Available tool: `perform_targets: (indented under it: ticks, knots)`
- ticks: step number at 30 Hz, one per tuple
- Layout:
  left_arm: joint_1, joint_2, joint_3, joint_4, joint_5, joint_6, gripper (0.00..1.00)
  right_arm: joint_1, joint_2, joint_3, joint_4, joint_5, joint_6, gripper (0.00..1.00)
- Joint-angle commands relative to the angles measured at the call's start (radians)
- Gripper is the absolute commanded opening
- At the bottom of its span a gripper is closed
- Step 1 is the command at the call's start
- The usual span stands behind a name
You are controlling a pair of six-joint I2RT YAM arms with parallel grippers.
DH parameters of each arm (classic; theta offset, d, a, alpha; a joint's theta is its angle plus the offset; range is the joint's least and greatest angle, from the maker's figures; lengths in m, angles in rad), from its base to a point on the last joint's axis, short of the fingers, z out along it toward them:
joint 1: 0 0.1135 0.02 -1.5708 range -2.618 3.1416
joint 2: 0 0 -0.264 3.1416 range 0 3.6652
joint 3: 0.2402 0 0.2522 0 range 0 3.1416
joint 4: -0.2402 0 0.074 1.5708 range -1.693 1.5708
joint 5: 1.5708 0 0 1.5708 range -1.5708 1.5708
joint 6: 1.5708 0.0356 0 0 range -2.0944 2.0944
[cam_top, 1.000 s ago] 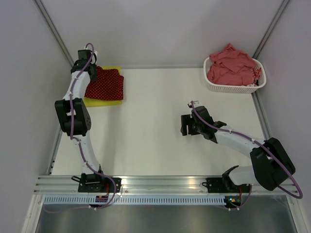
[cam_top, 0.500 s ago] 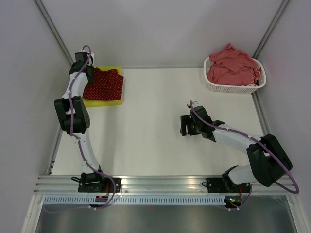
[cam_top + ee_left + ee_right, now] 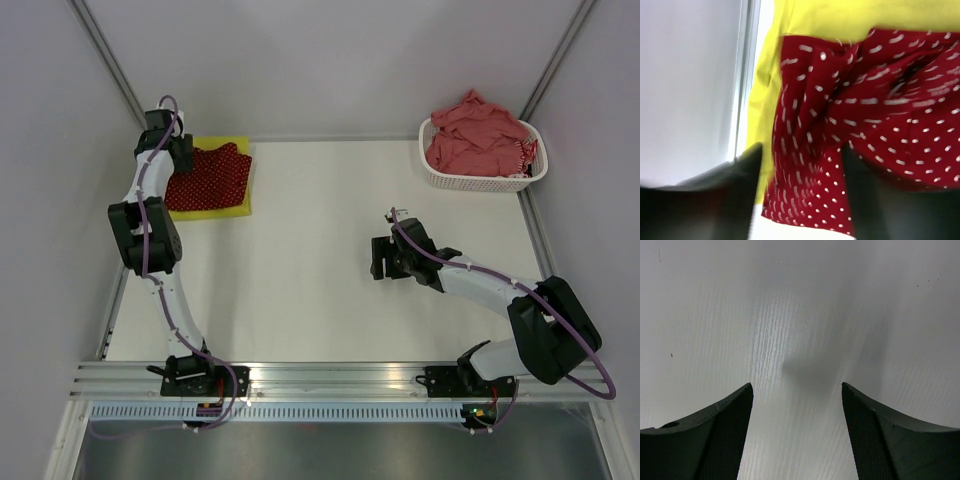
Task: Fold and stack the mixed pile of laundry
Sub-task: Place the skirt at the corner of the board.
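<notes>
Count taken standing by the rig.

Arms: 2. The left arm (image 3: 150, 230) is at the left of the frame, the right arm (image 3: 480, 285) at lower right. One pair of jaws on each, so 2 pairs.

Counter (image 3: 320, 260): 1.

Basket (image 3: 480, 180), white and perforated, upper right: 1.

Garments lying out on the counter, upper left: 2. One yellow-green garment (image 3: 215, 208), with one dark red white-dotted cloth (image 3: 212, 175) on top of it.

Garments in the basket: one salmon-pink heap (image 3: 478, 130). The number of separate pieces in it cannot be told.
</notes>
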Motion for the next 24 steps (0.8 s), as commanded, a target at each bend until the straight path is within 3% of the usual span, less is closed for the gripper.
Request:
perform_targets:
  ticks: [1,3,8,12,14,15,16,17,21,23,24]
  knots:
    - [0.012,0.025,0.084,0.011,-0.042,-0.045,0.78,-0.002,0.005,0.043,0.012,-0.009,0.011,0.77]
    - [0.018,0.025,0.110,-0.008,-0.093,-0.085,0.95,-0.003,0.002,0.044,0.012,-0.007,0.014,0.77]
    - [0.023,-0.020,0.166,-0.049,-0.235,-0.197,1.00,-0.003,-0.016,0.044,0.010,0.010,0.014,0.78]
    - [0.023,-0.108,0.128,-0.081,-0.075,-0.275,1.00,-0.002,-0.025,0.060,0.007,0.022,0.014,0.79]
    - [0.023,-0.155,0.088,-0.077,0.077,-0.312,1.00,-0.003,-0.024,0.072,0.004,0.020,0.016,0.82]
    - [0.021,-0.164,0.080,-0.080,0.158,-0.323,1.00,-0.003,-0.027,0.077,0.001,0.019,0.016,0.84]
    - [0.021,-0.174,0.063,-0.083,0.201,-0.347,1.00,-0.003,-0.028,0.084,-0.002,0.022,0.013,0.96]
    - [0.023,-0.199,0.048,-0.083,0.241,-0.362,1.00,-0.002,-0.035,0.087,-0.007,0.025,0.009,0.98]
    - [0.009,-0.318,-0.094,-0.046,0.460,-0.474,0.99,-0.003,-0.058,0.121,-0.025,0.074,-0.001,0.98]
    - [-0.029,-0.403,-0.193,0.036,0.495,-0.505,1.00,-0.003,-0.064,0.158,-0.034,0.117,-0.004,0.98]
    - [-0.052,-0.496,-0.249,0.076,0.440,-0.530,1.00,-0.005,-0.062,0.175,-0.037,0.129,-0.003,0.98]
